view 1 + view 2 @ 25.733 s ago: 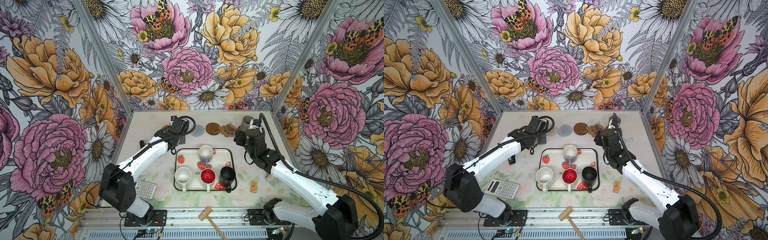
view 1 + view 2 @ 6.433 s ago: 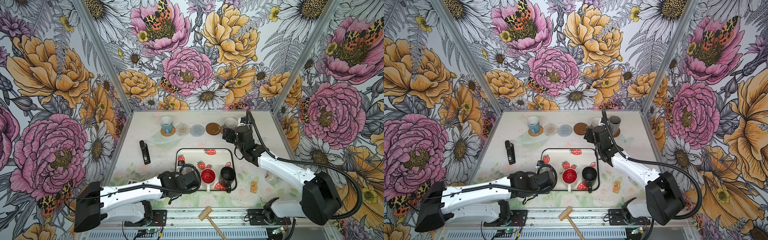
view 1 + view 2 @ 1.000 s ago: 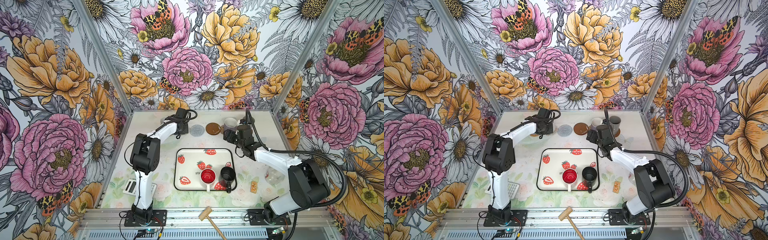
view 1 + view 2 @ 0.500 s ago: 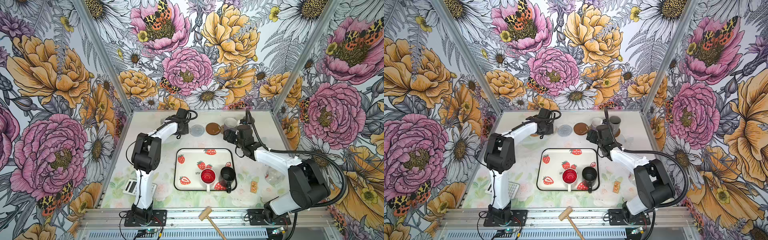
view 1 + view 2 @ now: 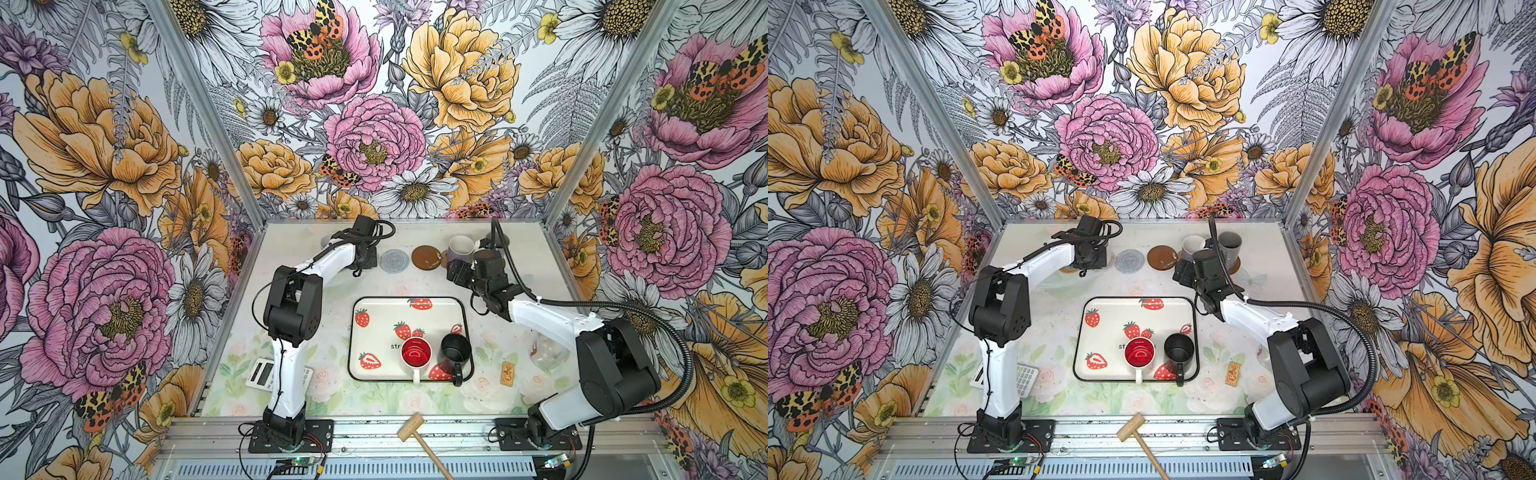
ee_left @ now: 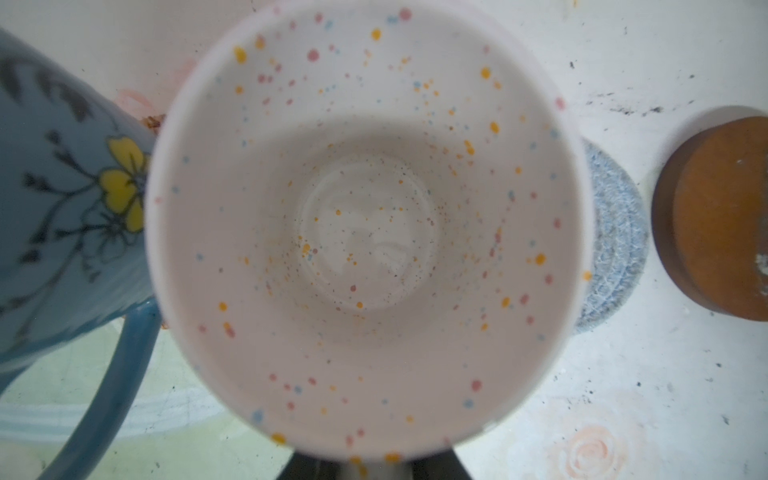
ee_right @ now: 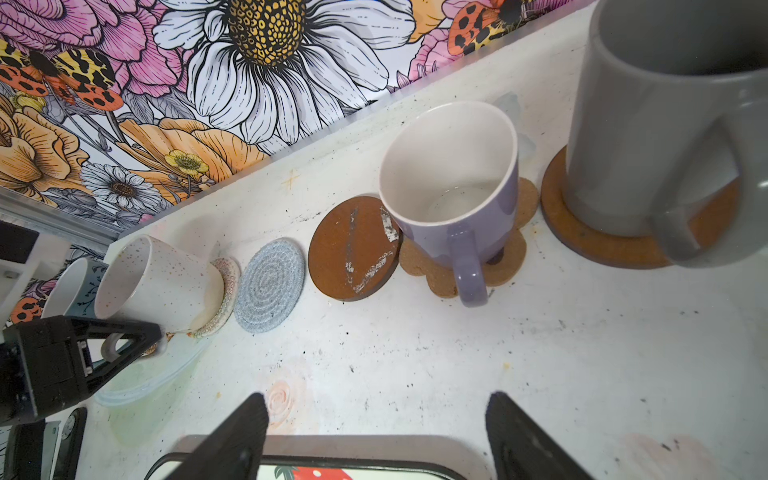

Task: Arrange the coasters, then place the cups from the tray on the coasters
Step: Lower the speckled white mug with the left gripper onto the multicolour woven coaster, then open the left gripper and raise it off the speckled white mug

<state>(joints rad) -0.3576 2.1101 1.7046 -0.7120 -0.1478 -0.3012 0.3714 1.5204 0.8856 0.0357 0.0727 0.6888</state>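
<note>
Clearing the tray: two cups to go, two coasters bare

Back row, left to right:
- Light blue mug (image 6: pixel 62 208): just beside the next cup, its coaster mostly hidden.
- White speckled mug (image 7: pixel 162 282): on the beige coaster (image 7: pixel 227 286). The left end effector (image 7: pixel 129 343) is at its handle; whether the jaws pinch it or stand clear cannot be told.
- Grey-blue coaster (image 5: pixel 395 261): bare.
- Brown disc (image 5: pixel 427 257): bare.
- Lavender mug (image 7: pixel 457 208): on the paw coaster (image 7: pixel 424 266).
- Grey mug (image 7: pixel 648 137): on the second brown disc (image 7: pixel 602 245).

Right end effector (image 7: pixel 382 436): jaws spread, nothing between them, over the bench just beyond the far rim of the tray (image 5: pixel 374 307).

Tray: red-lined mug (image 5: pixel 415 352) and black mug (image 5: pixel 456 347) stand side by side at the near right corner. Both handles point at the bench's front edge, away from either end effector.

Judgement: the right arm is nearer. It would have to draw back toward its own base to reach a handle, and the black mug is closest
</note>
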